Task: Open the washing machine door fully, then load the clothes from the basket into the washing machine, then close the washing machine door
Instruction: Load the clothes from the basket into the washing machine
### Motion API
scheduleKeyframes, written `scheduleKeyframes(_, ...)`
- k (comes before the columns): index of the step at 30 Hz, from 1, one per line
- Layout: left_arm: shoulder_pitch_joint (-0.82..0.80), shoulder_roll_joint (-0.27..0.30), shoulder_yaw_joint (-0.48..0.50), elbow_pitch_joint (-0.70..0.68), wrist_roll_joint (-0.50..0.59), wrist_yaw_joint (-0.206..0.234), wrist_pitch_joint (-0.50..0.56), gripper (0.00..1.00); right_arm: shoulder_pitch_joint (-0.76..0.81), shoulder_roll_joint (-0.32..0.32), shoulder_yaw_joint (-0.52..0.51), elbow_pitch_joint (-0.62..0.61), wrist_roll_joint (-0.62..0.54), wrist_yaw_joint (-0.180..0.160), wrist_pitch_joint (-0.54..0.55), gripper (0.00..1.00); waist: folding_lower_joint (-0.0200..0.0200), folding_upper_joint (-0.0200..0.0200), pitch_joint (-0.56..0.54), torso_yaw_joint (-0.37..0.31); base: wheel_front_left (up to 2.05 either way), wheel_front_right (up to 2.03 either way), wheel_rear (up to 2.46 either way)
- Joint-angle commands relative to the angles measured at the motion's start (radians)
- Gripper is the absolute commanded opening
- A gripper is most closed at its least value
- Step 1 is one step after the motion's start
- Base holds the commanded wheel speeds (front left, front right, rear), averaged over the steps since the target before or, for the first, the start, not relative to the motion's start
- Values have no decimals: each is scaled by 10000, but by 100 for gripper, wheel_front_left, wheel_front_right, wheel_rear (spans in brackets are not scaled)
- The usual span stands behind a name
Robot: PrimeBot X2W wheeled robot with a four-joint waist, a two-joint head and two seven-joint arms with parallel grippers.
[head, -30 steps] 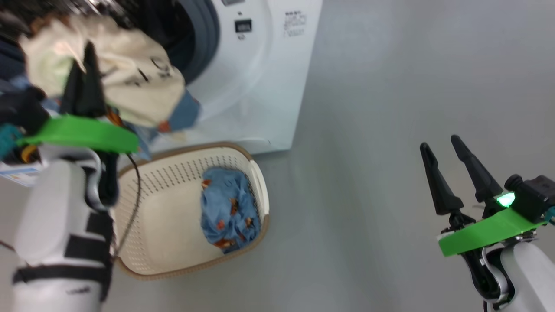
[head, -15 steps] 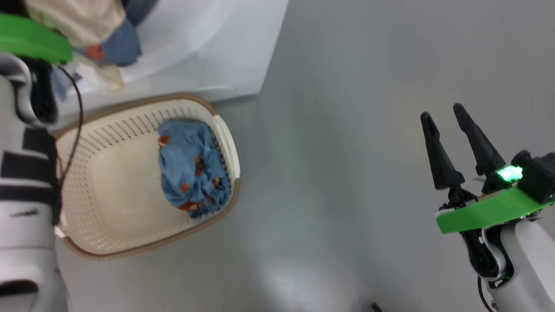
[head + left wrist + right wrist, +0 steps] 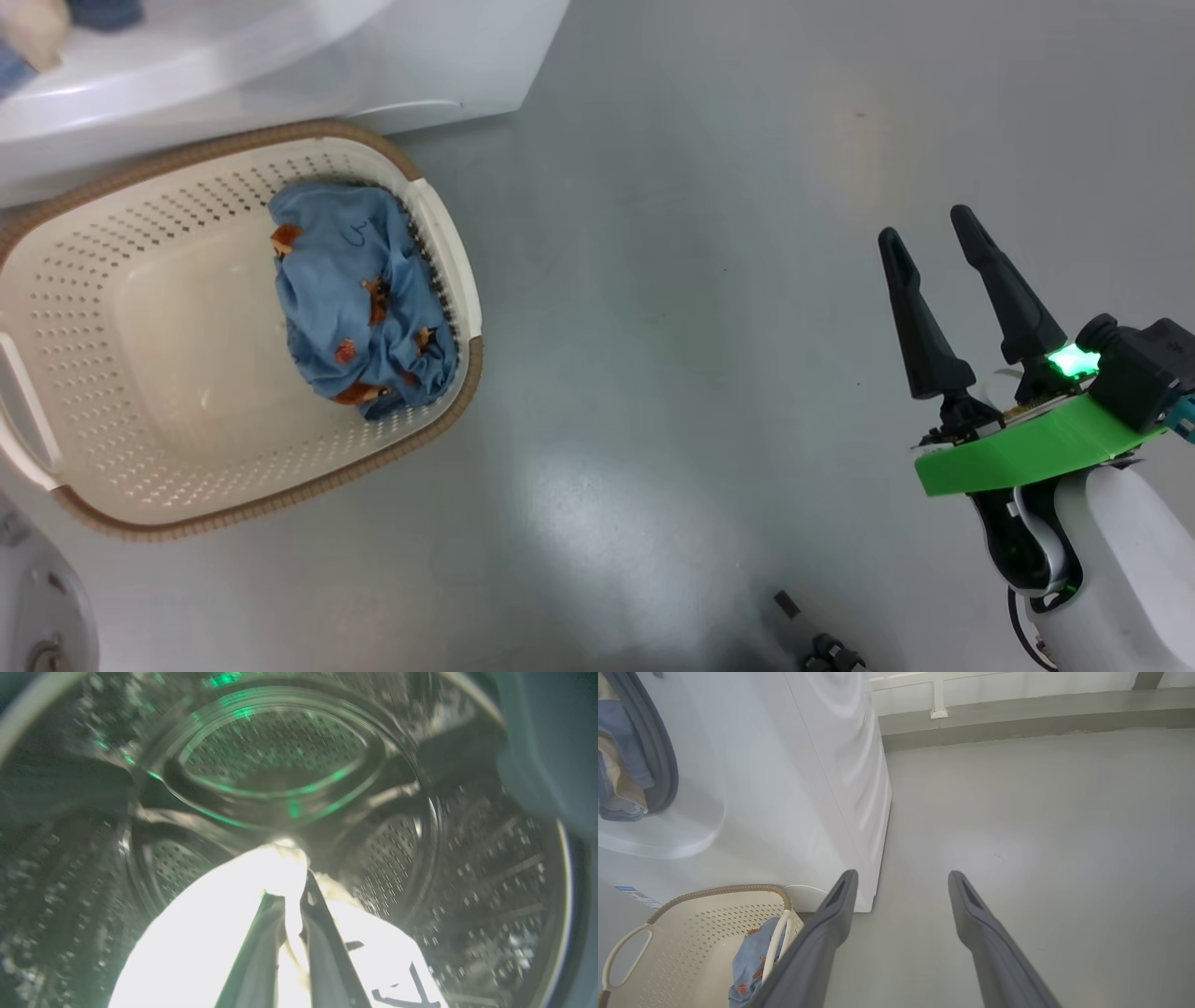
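Observation:
The cream-white basket [image 3: 448, 392] stands on the floor before the white washing machine [image 3: 280, 56]. A light blue piece of the clothes [image 3: 345, 289] with orange-brown prints lies against the basket's right wall. In the left wrist view my left gripper [image 3: 292, 891] is shut on a cream-white piece [image 3: 210, 933] with black marks, inside the perforated steel drum [image 3: 490, 868]. My right gripper [image 3: 924, 224] hangs open over bare floor, far right of the basket. In the right wrist view, cream and blue fabric [image 3: 621, 788] hangs at the grey seal [image 3: 663, 760]. The washing machine door is out of view.
Grey floor [image 3: 700, 327] spreads to the right of the basket and machine. A small dark object [image 3: 822, 644] lies at the bottom edge. A low wall ledge [image 3: 1017, 714] runs behind the machine. A blue label sticker [image 3: 637, 896] sits low on the machine's front.
The head camera has tilted down, so basket and machine slid up and left. My left arm with the cream piece has gone up out of that view. The right gripper stays open.

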State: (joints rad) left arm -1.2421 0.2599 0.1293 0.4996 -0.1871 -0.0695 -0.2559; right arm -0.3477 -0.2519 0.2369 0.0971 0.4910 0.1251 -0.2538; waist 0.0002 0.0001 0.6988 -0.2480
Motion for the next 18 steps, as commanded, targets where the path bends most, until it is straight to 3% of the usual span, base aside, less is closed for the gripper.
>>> scheduleKeyframes(1, 229, 367, 259, -573, 126, -11, -59, 0, 50, -97, 169, -211, -142, 56, -80, 100, -2, -1, 17, 42, 4, 4, 4)
scheduleKeyframes(7, 484, -46, 832, -1200, 362, -391, -59, 0, 39, 7, 132, -207, -264, 56, -80, 100, -2, -1, 20, 130, 1, 1, 1)
scheduleKeyframes(14, 399, -218, 422, 993, 442, -569, -59, 0, -15, 31, 233, -100, -288, 56, -80, 100, -2, -1, -123, 248, 0, 0, 0)
scheduleKeyframes(15, 301, -194, 368, 1470, 409, -577, -59, 11, -24, 34, 254, -79, -284, 56, -80, 100, -2, -1, -147, 249, 0, 0, 0)
scheduleKeyframes(16, 189, -142, 316, 1863, 423, -582, -59, 76, -36, 42, 275, -63, -280, 56, -80, 100, -2, -1, -164, 244, 0, 0, 0)
scheduleKeyframes(17, 89, -102, 274, 2354, 423, -586, -59, 100, -50, 52, 299, -45, -276, 56, -80, 100, -2, -1, -191, 235, 0, 0, 0)
scheduleKeyframes(18, -30, -61, 217, 2869, 429, -588, -59, 100, -56, 60, 321, -28, -272, 56, -80, 100, -2, -1, -218, 227, 0, 0, 0)
